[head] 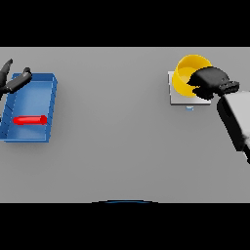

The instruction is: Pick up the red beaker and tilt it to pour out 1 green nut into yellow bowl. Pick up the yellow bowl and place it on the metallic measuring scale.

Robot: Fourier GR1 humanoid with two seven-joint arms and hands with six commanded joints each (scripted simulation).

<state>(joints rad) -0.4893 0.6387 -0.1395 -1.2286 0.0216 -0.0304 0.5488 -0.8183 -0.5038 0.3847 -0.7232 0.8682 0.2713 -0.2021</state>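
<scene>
The yellow bowl (188, 73) stands on the metallic measuring scale (178, 97) at the far right of the table. My right hand (211, 82) is at the bowl's right rim, its fingers curled over that edge and hiding part of it. The red beaker (30, 119) lies on its side inside the blue tray (49, 105) at the left. My left hand (13, 80) hovers over the tray's far left corner with fingers straight, holding nothing. No green nut shows from here.
The blue tray sits close to the table's left edge. A small blue mark (189, 108) shows at the scale's front side. My right forearm (237, 119) slants in from the right edge.
</scene>
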